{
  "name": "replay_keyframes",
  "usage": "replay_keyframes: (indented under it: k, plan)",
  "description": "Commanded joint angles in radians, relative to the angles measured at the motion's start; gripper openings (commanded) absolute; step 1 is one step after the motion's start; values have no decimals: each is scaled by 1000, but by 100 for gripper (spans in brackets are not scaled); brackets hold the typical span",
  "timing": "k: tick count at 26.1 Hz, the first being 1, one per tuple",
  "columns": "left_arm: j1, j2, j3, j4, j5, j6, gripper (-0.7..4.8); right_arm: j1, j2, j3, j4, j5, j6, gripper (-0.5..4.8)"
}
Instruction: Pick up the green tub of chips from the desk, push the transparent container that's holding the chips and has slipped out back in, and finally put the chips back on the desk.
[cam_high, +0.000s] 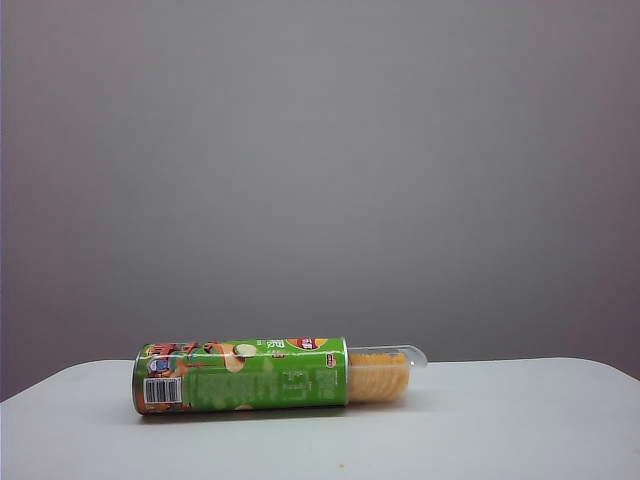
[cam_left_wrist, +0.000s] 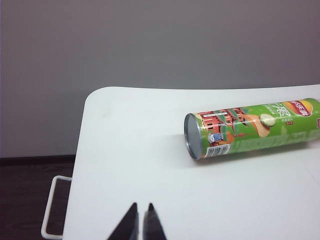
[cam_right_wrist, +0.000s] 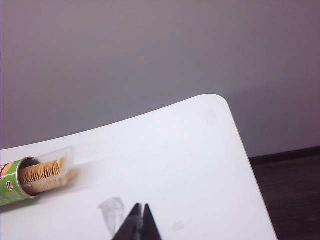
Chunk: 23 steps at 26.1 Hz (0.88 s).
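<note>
Here the green tub of chips (cam_high: 240, 375) lies on its side across the desk (cam_high: 500, 420), the transparent container (cam_high: 385, 372) protruding toward the right gripper (cam_right_wrist: 142, 212), its closed end toward the left gripper (cam_left_wrist: 141, 214); both sets of jaws pressed together, both well apart from it.
</note>
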Motion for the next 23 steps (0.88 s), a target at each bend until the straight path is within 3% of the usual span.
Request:
replay_keyframes:
  k: [1, 8, 13, 20, 23]
  plan:
    - [0, 0, 2, 53, -5, -11, 22, 0, 0, -6, 16, 3, -3, -5]
    - [0, 0, 2, 128, -4, -45, 23, 0, 0, -6, 13, 1, -3, -5]
    - [0, 4, 52, 144, 29, -126, 23, 1, 0, -5, 49, -4, 34, -5]
    - [1, 177, 168, 298, -49, -113, 25, 1, 2, 20, 99, 25, 103, -5]
    - [1, 352, 275, 297, -28, -9, 26, -2, 24, 83, 98, 62, 103, -5]
